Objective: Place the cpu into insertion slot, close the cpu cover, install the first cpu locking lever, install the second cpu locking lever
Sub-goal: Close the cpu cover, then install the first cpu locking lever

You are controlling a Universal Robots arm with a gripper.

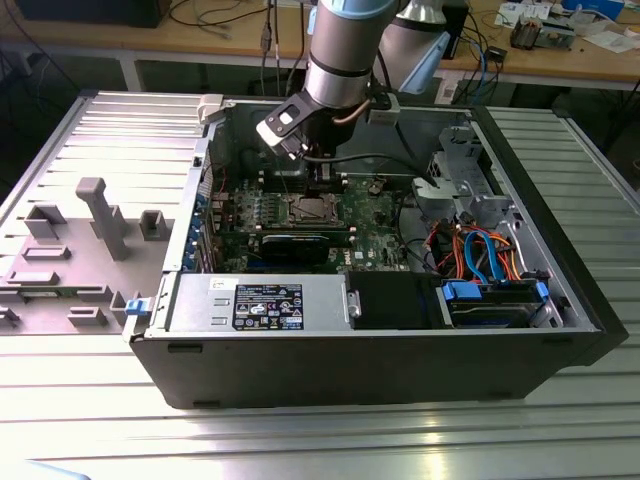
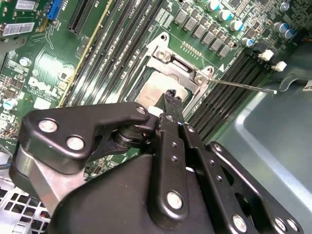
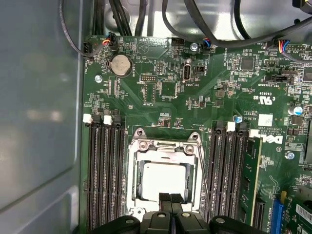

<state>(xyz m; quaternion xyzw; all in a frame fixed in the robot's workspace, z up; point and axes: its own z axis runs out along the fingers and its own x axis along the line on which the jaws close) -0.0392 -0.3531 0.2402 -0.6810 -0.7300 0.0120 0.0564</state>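
Directly beneath the gripper (image 3: 170, 199) sits the cpu (image 3: 163, 179), its pale silver top lying flat in the insertion slot (image 3: 138, 210) on a green circuit board (image 3: 161, 87). The gripper's two black fingers are drawn together with only a thin seam between them, and they hold nothing. Their tips hang close over the near edge of the chip. The cpu cover (image 3: 165, 146), a shiny steel frame, seems to be lowered around the chip, which shows through its window; from these angles it is hard to be sure it lies fully flat. In the second wrist view a thin locking lever (image 2: 243, 86) juts out sideways from the slot, beyond the fingertips, its end free. Long dark memory slots (image 3: 105, 175) flank the gripper on both sides. In the exterior view the arm reaches down into an open computer case (image 1: 400, 350).
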